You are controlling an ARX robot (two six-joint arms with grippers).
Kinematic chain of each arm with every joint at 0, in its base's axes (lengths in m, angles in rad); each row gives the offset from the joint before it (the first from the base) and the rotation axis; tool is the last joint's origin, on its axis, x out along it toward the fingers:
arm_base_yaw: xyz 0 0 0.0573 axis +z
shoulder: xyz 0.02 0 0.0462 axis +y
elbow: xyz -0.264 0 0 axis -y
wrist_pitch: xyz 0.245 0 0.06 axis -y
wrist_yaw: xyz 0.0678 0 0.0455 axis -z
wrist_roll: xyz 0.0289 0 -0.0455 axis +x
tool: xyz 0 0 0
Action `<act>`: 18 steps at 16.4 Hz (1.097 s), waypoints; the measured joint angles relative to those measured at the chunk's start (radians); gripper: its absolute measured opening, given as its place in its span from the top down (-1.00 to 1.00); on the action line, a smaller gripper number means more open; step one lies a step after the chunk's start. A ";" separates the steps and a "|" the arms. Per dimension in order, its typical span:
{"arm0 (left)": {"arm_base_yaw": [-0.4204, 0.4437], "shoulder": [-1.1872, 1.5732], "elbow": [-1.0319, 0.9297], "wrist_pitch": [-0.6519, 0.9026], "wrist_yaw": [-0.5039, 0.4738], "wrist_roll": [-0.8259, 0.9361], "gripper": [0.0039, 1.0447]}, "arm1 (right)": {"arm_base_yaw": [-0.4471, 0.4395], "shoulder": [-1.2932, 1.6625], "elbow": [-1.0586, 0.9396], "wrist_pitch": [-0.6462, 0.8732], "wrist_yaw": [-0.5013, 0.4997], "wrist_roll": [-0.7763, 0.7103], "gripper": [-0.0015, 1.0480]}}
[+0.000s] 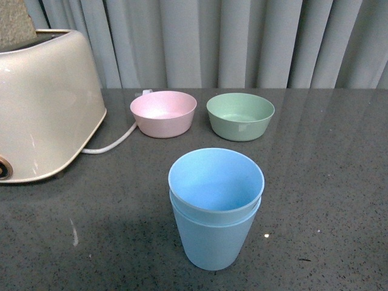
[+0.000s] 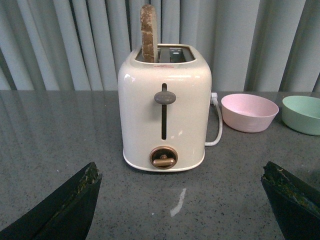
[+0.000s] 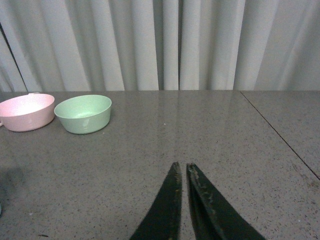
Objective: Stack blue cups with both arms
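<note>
Two blue cups already sit nested near the front middle of the table, the upper one slightly tilted in the lower, so I judge the stacking done. What remains is retreat, and I would keep both arms low-speed and wide of the stack so nothing nudges it. My left gripper has its fingers spread wide with nothing between them, facing the toaster; my right gripper has its fingers pressed nearly together, also holding nothing, over bare table. Counting: two cups; two bowls, one pink bowl and one green bowl side by side behind the stack; one toaster with one slice of bread.
</note>
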 joint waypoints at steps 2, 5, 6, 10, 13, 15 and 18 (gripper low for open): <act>0.000 0.000 0.000 0.000 0.000 0.000 -0.88 | 0.000 0.000 0.000 0.001 0.000 0.000 0.57; 0.000 0.000 0.000 0.000 0.000 0.000 -0.88 | 0.000 0.000 0.000 0.000 0.000 0.000 -0.13; 0.000 0.000 0.000 0.000 0.000 0.000 -0.88 | 0.000 0.000 0.000 0.001 0.000 0.000 -0.34; 0.000 0.000 0.000 0.000 0.000 0.000 -0.88 | 0.000 0.000 0.000 0.000 0.000 0.000 -0.85; 0.000 0.000 0.000 0.000 0.000 0.000 -0.88 | 0.000 0.000 0.000 0.001 0.000 0.000 -0.87; 0.000 0.000 0.000 0.000 0.000 0.000 -0.88 | 0.000 0.000 0.000 0.001 0.000 0.000 -0.87; 0.000 0.000 0.000 0.000 0.000 0.000 -0.88 | 0.000 0.000 0.000 0.000 0.000 0.000 -0.87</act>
